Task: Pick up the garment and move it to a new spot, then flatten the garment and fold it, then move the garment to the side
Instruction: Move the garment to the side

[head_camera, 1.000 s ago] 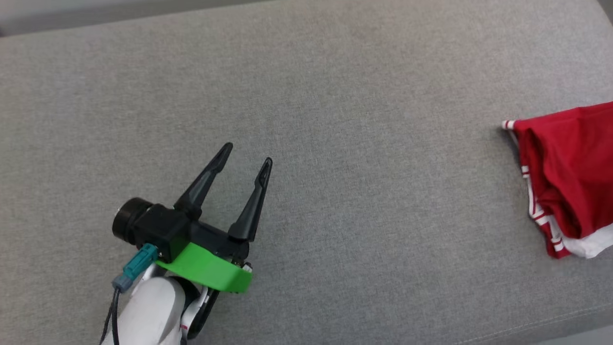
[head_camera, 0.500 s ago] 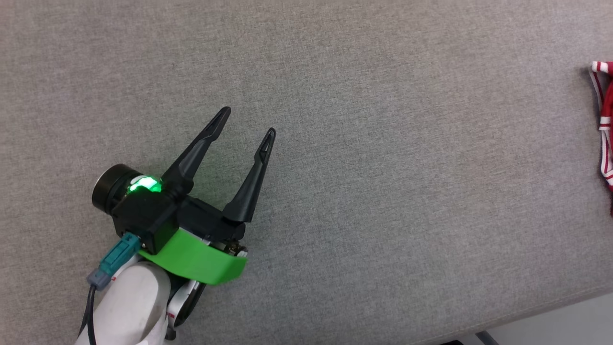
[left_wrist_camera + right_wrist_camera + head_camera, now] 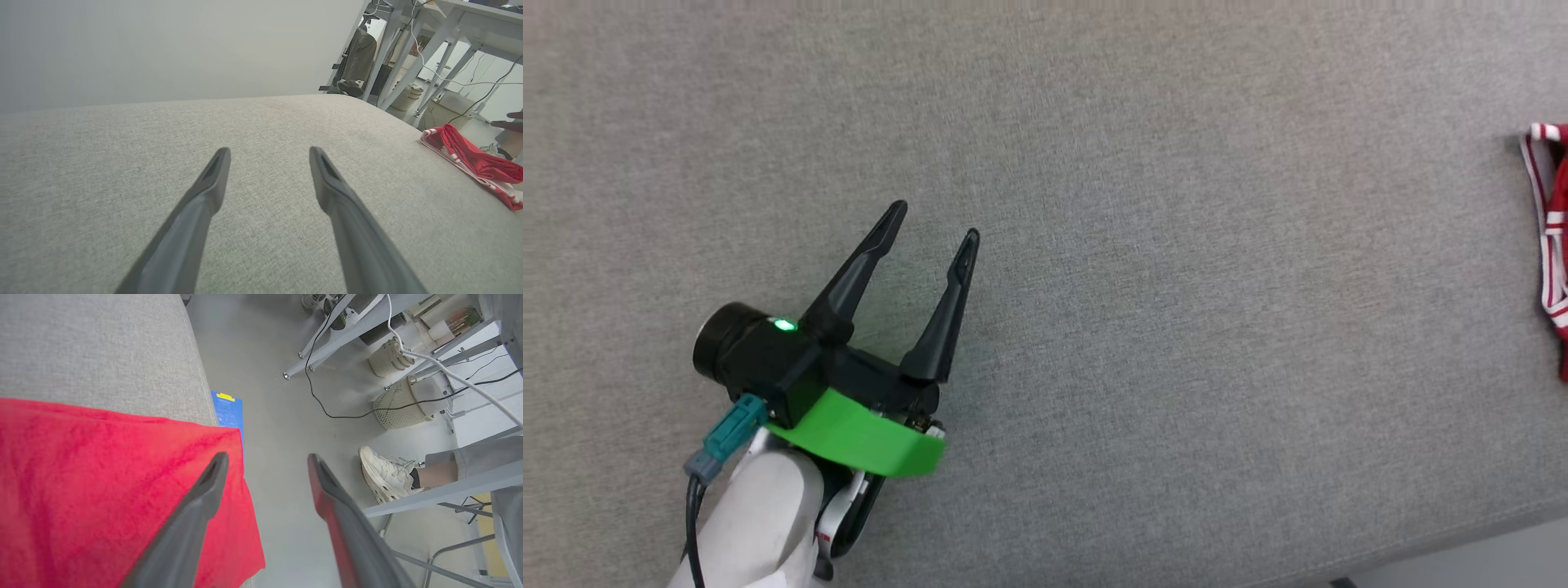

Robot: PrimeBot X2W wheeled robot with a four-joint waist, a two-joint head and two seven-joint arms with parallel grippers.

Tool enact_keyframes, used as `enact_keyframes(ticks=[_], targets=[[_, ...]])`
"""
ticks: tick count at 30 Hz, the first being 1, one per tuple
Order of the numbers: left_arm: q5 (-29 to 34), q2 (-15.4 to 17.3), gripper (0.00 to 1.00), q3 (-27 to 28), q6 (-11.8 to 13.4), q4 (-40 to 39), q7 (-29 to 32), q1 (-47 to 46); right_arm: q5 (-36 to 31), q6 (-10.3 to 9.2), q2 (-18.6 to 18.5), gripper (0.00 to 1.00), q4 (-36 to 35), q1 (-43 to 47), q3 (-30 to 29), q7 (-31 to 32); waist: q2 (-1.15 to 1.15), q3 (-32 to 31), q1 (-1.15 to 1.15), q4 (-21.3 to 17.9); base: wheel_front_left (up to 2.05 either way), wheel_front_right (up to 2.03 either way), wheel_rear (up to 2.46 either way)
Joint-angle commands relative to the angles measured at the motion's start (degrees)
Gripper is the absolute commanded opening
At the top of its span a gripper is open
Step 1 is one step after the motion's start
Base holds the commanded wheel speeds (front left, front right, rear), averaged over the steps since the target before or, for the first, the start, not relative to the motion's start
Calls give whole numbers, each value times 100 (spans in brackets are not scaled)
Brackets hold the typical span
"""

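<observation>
Garment (image 3: 1552,237) lies bunched at the head view's far right edge, one corner apparently overhanging the cushion (image 3: 1176,286). Left gripper (image 3: 932,220), lower left, and right gripper (image 3: 266,456), above that corner, stand spread and empty. Layout fits pickup pending or set-aside done; the overhang may slip.

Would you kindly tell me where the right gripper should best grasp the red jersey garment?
Probably the corner of the red jersey garment overhanging the grey fabric cushion, approached from above by the open right gripper: it hangs free there, so one finger can slip underneath.
</observation>
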Motion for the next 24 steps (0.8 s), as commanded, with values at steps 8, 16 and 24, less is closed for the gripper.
enact_keyframes(ticks=[8, 16, 24], targets=[[-349, -261, 100, 344, 99, 766, -266, 483, 715, -5, 454, 100, -1685, 309, 341, -143, 0, -1427, -1, 387, 0, 0, 0], [-428, -462, 100, 628, 190, 1195, -300, 916, 1184, -5, 1244, 100, -3691, 1439, 354, 121, 0, -2219, -1, 745, 0, 0, 0], [-340, -726, 100, 914, 185, 1262, -303, 1306, 1220, -5, 2200, 100, -4823, 2715, 292, 37, 0, -2684, -1, 1093, 0, 0, 0]])
